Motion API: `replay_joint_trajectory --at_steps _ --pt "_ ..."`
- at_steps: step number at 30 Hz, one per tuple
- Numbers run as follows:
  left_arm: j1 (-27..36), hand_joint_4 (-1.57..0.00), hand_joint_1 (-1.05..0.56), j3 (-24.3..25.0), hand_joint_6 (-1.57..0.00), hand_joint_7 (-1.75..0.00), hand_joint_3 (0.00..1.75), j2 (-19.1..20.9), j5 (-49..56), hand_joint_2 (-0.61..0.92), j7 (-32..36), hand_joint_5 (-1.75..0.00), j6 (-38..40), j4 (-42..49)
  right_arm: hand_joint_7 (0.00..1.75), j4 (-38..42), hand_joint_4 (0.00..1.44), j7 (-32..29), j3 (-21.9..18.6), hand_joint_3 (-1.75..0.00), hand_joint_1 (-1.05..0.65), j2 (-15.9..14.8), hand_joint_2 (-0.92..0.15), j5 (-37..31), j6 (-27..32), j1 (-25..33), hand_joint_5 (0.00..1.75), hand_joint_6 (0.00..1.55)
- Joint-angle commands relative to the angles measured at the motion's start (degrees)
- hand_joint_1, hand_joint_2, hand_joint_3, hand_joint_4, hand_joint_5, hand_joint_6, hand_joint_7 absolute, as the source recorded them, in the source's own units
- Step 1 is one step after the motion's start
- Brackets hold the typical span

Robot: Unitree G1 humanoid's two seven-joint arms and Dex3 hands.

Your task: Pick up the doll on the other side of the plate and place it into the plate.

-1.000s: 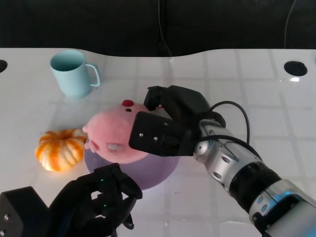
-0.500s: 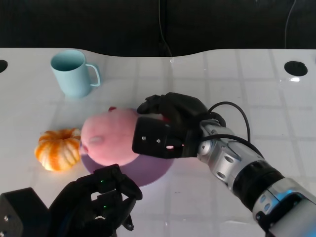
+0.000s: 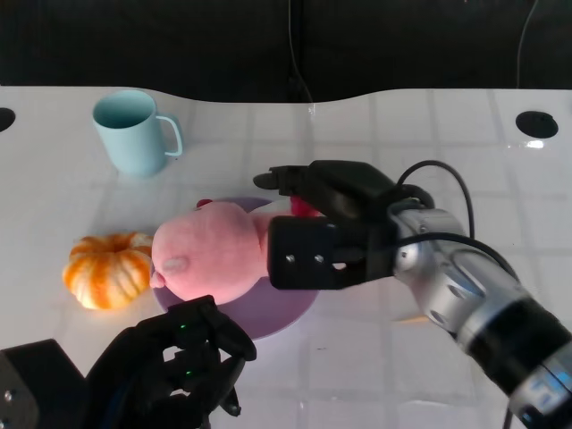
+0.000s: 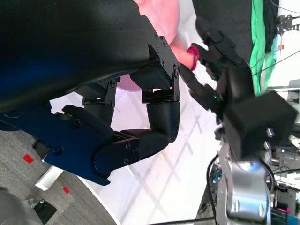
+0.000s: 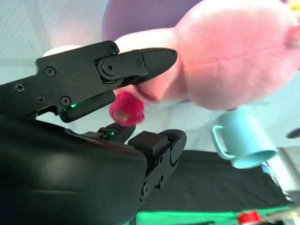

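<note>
The pink plush doll (image 3: 210,259) lies on the purple plate (image 3: 288,308), its head toward the pumpkin. My right hand (image 3: 331,223) is at the doll's right end with its fingers spread apart. In the right wrist view one finger (image 5: 136,63) lies along the doll (image 5: 234,61), and a small red part (image 5: 125,108) of the doll shows in the gap between the fingers. The other fingers stand off it. My left hand (image 3: 179,366) hangs at the lower left, near the plate's front rim, fingers curled in with nothing in them.
An orange pumpkin (image 3: 107,268) sits just left of the plate, close to the doll's head. A light blue mug (image 3: 130,131) stands at the back left. The table's right half is bare white surface, with a dark hole (image 3: 535,123) near the far right edge.
The doll has come down onto the plate and settled there. My right hand has drawn back to the right and its fingers have spread. The left hand has not moved.
</note>
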Motion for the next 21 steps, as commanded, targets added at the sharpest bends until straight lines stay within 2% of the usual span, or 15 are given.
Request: replay_joint_trajectory --at_steps 1,7,11,12,16,20,21 --pt "0.8 -0.64 -0.38 0.61 -0.68 -1.34 0.87 0.67 0.07 0.7 0.42 -1.75 -0.06 -0.95 0.01 -8.38 0.26 2.87 -1.27 -0.23 -0.74 -3.59 -0.92 0.67 0.33 3.71 0.23 0.31" --pt "1.01 -0.63 -0.4 0.41 -0.68 -1.34 0.85 0.57 0.42 0.71 0.72 -1.75 0.06 -1.51 0.02 -26.28 0.31 7.53 -5.38 -0.23 -0.73 -10.48 -0.92 4.5 -2.11 14.14 0.28 0.35" --pt "0.93 -0.62 -0.38 0.35 -0.69 -1.34 0.85 0.66 0.43 0.71 0.97 -1.75 0.49 -1.88 0.07 -35.91 0.41 8.45 -9.5 -0.2 -0.66 -14.2 -0.92 6.65 -2.69 21.91 0.35 0.46" --pt "0.9 -0.62 -0.38 0.36 -0.68 -1.34 0.85 0.72 0.42 0.72 0.9 -1.75 0.4 -1.82 0.09 -37.37 0.48 7.79 -10.67 -0.18 -0.63 -15.01 -0.92 7.23 -3.79 23.9 0.39 0.51" --pt "0.62 -0.61 -0.38 0.64 -0.67 -1.34 0.85 0.87 -0.18 0.72 0.35 -1.75 0.26 -1.34 0.13 -41.35 0.6 6.15 -14.53 -0.16 -0.57 -16.39 -0.92 9.38 -6.49 29.74 0.47 0.6" --pt "0.26 -0.62 -0.38 0.7 -0.67 -1.34 0.84 0.96 -0.07 0.72 0.35 -1.75 0.32 -1.1 0.16 -45.47 0.65 5.71 -17.91 -0.08 -0.4 -16.56 -0.92 12.48 -7.15 35.4 0.73 0.76" --pt "0.21 -0.62 -0.38 0.72 -0.67 -1.33 0.83 0.94 -0.12 0.72 0.37 -1.75 0.43 -1.09 0.17 -46.05 0.7 5.88 -18.3 -0.06 -0.34 -16.63 -0.91 12.8 -7.16 36.13 0.79 0.8"
